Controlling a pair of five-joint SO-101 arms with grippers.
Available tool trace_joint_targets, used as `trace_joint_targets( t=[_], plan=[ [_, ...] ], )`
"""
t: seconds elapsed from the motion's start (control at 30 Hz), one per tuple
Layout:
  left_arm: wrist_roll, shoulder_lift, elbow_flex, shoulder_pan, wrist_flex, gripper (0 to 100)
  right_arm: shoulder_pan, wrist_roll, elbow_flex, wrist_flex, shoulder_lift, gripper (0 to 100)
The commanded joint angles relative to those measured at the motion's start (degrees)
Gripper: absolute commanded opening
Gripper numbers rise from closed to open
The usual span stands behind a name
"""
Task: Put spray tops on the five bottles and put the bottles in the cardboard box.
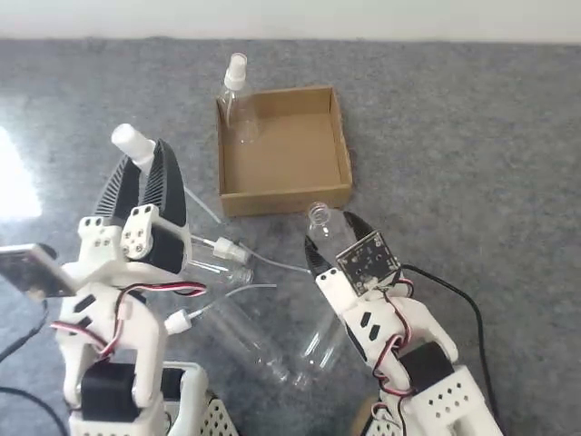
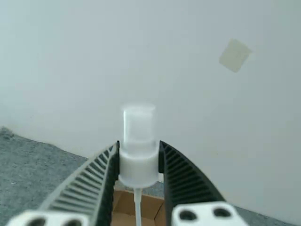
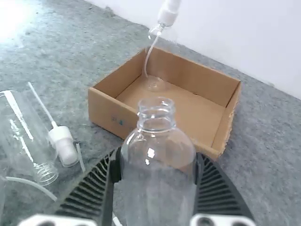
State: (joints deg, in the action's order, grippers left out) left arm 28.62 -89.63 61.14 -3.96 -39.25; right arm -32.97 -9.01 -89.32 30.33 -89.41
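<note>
From above, the left pincer [image 1: 143,154] is shut tight on a white spray top [image 1: 130,139], held up over the grey table [image 1: 472,136]. The right pincer [image 1: 331,238] grips an open bottle [image 1: 320,218] just in front of the cardboard box [image 1: 286,196]. A capped bottle [image 1: 238,95] stands in the box's far corner. Loose bottles [image 1: 250,341] and loose tops [image 1: 227,247] lie between the arms.

In the left wrist view, the spray top [image 2: 138,150] is squeezed between both fingers.

In the right wrist view, the open bottle [image 3: 157,160] sits in the pincer, near the box.

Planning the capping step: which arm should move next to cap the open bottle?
Left, likely: the left gripper holds a spray top, tube down; the right gripper holds the uncapped bottle upright.
</note>
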Motion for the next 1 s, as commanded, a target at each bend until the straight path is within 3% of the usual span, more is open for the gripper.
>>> trace_joint_targets(
  t=[0.0,0.27,0.6,0.97],
  plan=[
    [2.46,-0.26,-0.75,-0.26,2.11,1,-1.45,0.0,0.97,-1.8,-1.01,11.0],
    [2.55,-0.26,-4.0,-0.18,3.43,1,-4.62,0.0,-0.35,-1.71,-1.01,11.0],
    [2.55,-0.26,-5.93,6.59,0.79,1,-7.08,0.0,-1.14,-1.98,-1.01,11.0],
    [2.73,-0.26,-5.85,7.12,0.7,1,-10.24,0.0,-6.24,-13.93,-1.01,10.5]
  ],
)
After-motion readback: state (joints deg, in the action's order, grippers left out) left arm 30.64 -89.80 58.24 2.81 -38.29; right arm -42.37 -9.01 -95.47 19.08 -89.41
